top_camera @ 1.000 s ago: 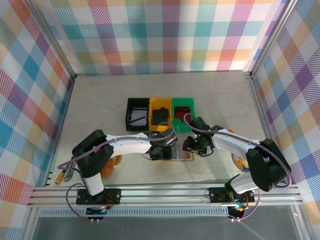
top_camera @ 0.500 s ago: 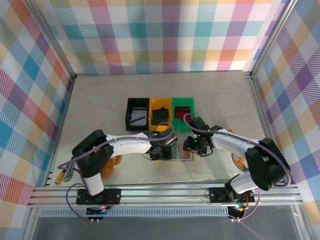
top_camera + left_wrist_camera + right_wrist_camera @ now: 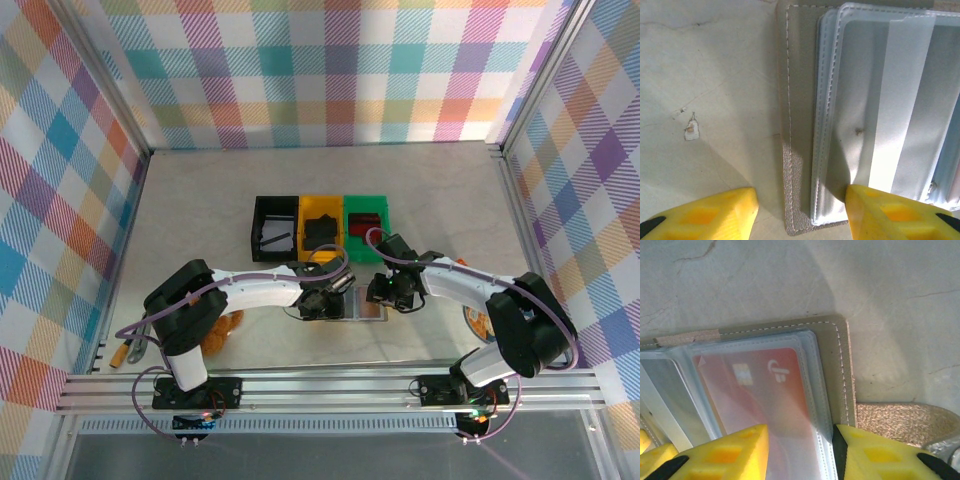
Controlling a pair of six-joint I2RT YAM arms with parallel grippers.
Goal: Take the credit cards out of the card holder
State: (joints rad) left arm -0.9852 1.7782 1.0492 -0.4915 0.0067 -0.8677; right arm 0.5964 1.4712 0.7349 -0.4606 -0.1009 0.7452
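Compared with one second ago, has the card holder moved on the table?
No. The card holder lies where it was, same gap below the green bin.

No words or numbers can be read anywhere. The only sign is a small white logo [image 3: 778, 371], a curled shape a little like the letter f, printed on the reddish card [image 3: 760, 397] inside the card holder [image 3: 838, 367]

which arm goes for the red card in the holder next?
Right. The right gripper has its open jaws straddling the red card in its clear sleeve. The left gripper sits at the card holder's other panel, where the sleeves look empty, so it suits bracing.
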